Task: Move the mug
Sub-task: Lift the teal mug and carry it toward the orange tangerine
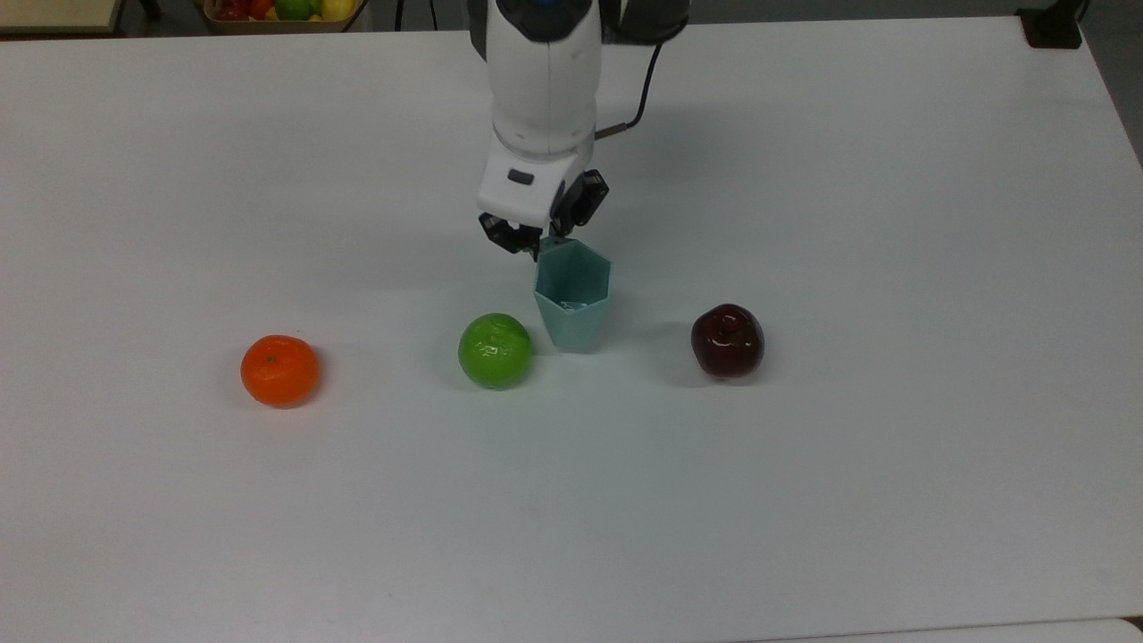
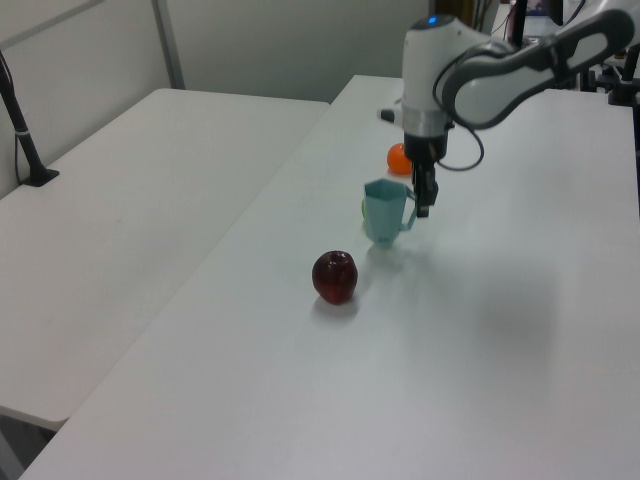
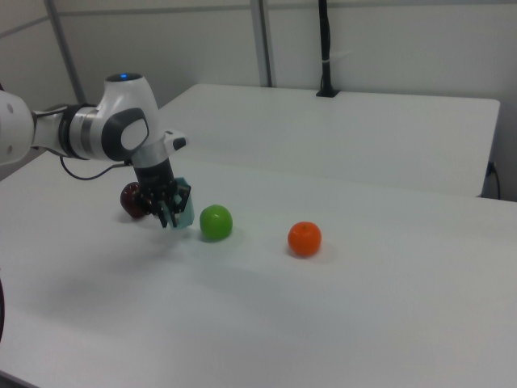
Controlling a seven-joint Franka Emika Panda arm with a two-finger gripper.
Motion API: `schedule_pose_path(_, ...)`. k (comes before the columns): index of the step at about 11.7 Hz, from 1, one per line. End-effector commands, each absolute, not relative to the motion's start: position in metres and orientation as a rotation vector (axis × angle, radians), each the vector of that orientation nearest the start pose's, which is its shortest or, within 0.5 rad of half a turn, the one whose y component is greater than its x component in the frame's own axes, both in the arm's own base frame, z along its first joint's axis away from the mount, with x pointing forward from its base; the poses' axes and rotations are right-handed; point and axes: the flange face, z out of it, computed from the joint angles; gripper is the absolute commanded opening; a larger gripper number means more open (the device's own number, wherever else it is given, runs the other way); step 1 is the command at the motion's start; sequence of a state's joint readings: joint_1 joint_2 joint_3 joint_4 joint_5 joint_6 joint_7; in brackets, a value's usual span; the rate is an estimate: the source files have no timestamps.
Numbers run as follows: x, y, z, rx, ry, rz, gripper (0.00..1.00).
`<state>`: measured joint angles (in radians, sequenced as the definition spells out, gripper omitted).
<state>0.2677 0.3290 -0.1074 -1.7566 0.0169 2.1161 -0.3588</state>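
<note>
- Teal mug hangs just off your white table, between green apple and dark red apple.
- Your gripper pinches its handle tab at the rim.

mug: right view, mostly behind gripper; handle partly visible
green apple: left view, nearly all behind mug
red apple: right view, partly behind arm
arm: upper part cut by top edge, top view
basket: top view, cut by top edge
jaws: grip point on mug unclear
</note>
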Motion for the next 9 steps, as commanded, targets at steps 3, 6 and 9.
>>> schedule_pose_path(3, 0.626, 0.059, 0.474, -3.027, -0.574, -0.205, 0.09)
schedule_pose_path(6, 0.629, 0.042, 0.492, -3.050, -0.394, -0.215, 0.06)
schedule_pose_path(9, 0.635, -0.020, 0.484, -3.104, -0.272, -0.221, 0.06)
